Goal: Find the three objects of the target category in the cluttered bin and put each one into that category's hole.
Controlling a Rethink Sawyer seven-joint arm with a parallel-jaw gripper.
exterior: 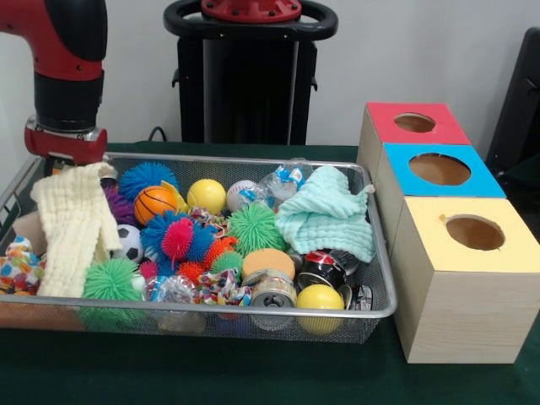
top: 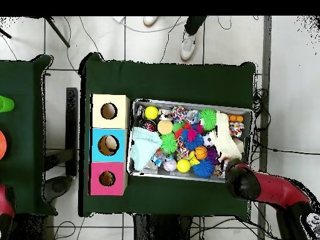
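Bin [exterior: 253, 310] of wire mesh sits on the green bench [exterior: 211, 371], crammed with clutter, and beside one short end stand three wooden boxes in a row, touching each other: red-topped [exterior: 415, 123], blue-topped [exterior: 440, 170] and yellow-topped [exterior: 474, 232], each with a round hole in its lid. A cream cloth [exterior: 74, 226] hangs at the bin's end farthest from the boxes, directly under the red arm's wrist; the gripper itself is hidden behind the cloth, so whether it is apart or clamped cannot be told. A mint cloth [exterior: 327, 211] lies crumpled at the end nearest the boxes, covering whatever is below it. Between the two cloths are piled spiky rubber balls in blue, green and pink, an orange basketball [exterior: 154, 203], a yellow ball [exterior: 207, 195], a baseball [exterior: 240, 194], a soccer ball [exterior: 129, 242], crushed cans [exterior: 274, 291] and crumpled clear plastic. Another yellow ball [exterior: 320, 298] rests against the rim.
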